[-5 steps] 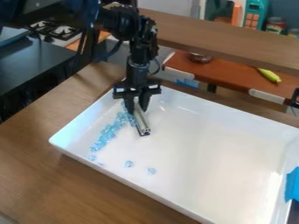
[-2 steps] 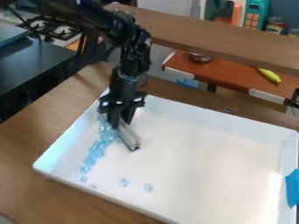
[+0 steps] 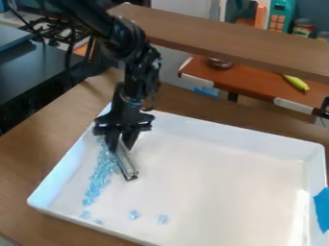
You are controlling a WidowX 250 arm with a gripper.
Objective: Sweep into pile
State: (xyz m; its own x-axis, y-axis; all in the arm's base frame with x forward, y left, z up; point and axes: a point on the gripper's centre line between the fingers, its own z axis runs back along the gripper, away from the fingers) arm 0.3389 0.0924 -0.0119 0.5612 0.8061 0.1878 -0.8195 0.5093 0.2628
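Observation:
Hanging over the left part of the white tray (image 3: 225,129), the gripper (image 3: 121,145) is shut on a grey metal bar (image 3: 126,164). The bar slants down from the fingers to the tray floor, its lower end toward the camera. Light-blue clear pieces (image 3: 99,177) lie in a long band just left of the bar, from beneath the gripper toward the tray's front left. A loose piece (image 3: 134,215) and another piece (image 3: 163,219) lie apart, nearer the front edge, and a few more sit at the band's front end.
The tray's raised walls surround the pieces. Blue tape (image 3: 321,209) is on its right side. Behind the wooden table (image 3: 38,144) are a wooden beam (image 3: 218,38), a red-brown shelf (image 3: 247,81) with a yellow-green toy (image 3: 296,82), and a stove (image 3: 55,31) at the upper left.
The gripper and bar have moved toward the lower left. The tray has shifted the same way, carrying the blue pieces with it.

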